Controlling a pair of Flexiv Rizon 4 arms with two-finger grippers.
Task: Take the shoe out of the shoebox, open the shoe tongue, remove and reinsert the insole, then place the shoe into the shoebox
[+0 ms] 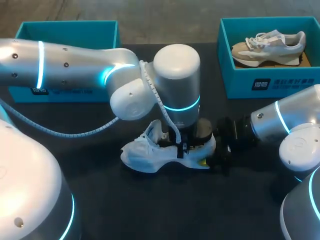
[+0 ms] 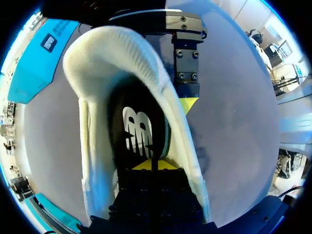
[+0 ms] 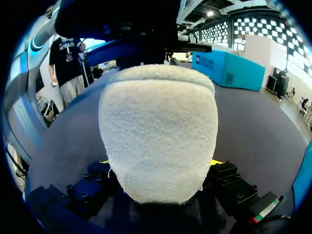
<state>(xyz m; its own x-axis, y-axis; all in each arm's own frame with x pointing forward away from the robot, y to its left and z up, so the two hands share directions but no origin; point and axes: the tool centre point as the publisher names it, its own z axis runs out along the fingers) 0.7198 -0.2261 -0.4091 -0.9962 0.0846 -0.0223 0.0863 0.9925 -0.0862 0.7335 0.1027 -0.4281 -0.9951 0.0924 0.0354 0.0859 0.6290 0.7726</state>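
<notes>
A white shoe [image 1: 145, 155] lies on its sole in the middle of the dark table, toe toward the left. My left gripper [image 1: 182, 147] reaches down into its opening. In the left wrist view the two yellow tips of that gripper [image 2: 151, 163] are pressed together on the heel end of the black insole [image 2: 136, 131] inside the shoe [image 2: 97, 63]. My right gripper [image 1: 212, 155] comes in from the right and straddles the heel. The fuzzy heel [image 3: 158, 131] fills the gap of the right gripper [image 3: 158, 163], with a finger against each side. One of its fingers [image 2: 187, 83] shows low on the side of the heel.
A teal shoebox [image 1: 67, 30] stands at the back left, partly behind my left arm. A second teal box [image 1: 270, 80] at the back right holds a beige shoe [image 1: 267, 47]. Dark table surface lies in front of the white shoe.
</notes>
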